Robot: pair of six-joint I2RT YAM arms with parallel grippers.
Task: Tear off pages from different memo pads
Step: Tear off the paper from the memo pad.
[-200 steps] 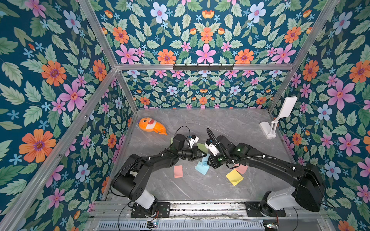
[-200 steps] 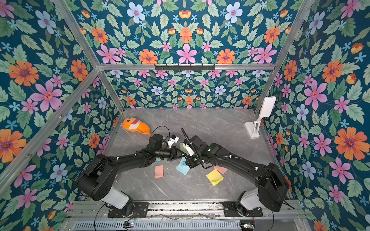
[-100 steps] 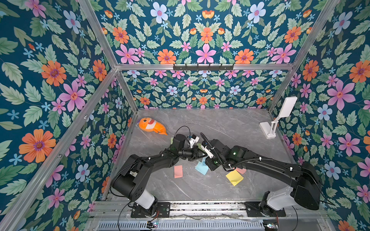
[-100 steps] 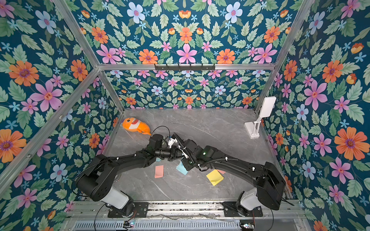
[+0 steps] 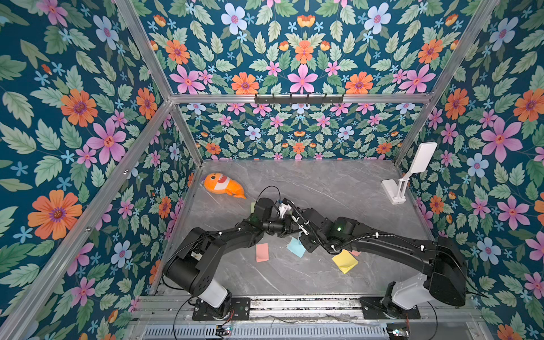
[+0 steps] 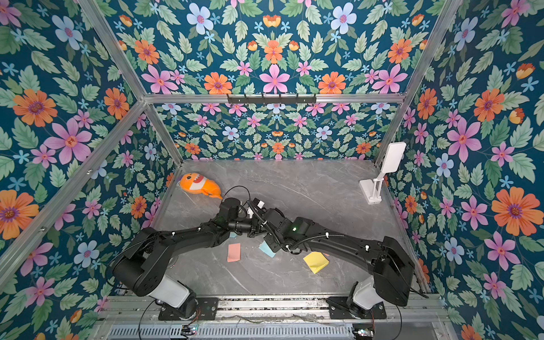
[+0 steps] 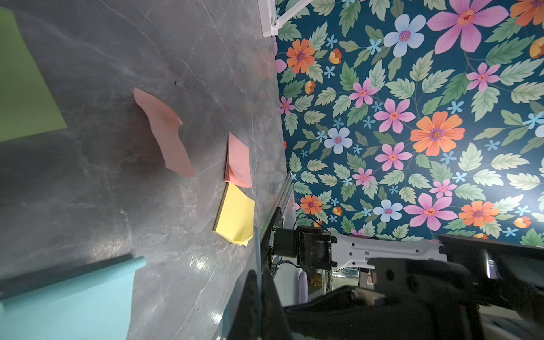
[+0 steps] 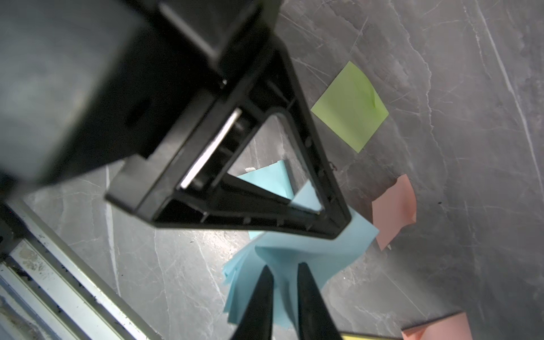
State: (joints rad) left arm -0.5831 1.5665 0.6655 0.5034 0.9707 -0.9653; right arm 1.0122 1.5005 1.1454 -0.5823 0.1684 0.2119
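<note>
The blue memo pad [image 5: 295, 247] is held up above the middle of the counter [image 5: 329, 182], at the spot where the two arms meet. A pink note [image 5: 262, 252] lies flat on the counter on the robot's left, and a yellow memo pad [image 5: 344, 261] lies on its right. The left gripper [image 8: 338, 228] has its jaws fully closed, pinching one edge of the blue memo pad. In the left wrist view a thin sheet edge runs straight into the closed tips. The right gripper [image 8: 283, 266] reaches over the opposite side of the pad. Its jaws are drawn in to a narrow gap, with a raised, twisted fold of the top blue page [image 8: 294, 250] caught between them. The sheets underneath fan out loosely at the pad's edge. A curled pink page [image 7: 164, 135] sits apart from a pink memo pad [image 7: 239, 160], which lies right against the yellow memo pad. A green note [image 8: 350, 107] lies flat on the counter beyond the blue memo pad. An orange plush fish [image 5: 223, 186] and a white stand [image 5: 396, 191] sit near the back corners.
</note>
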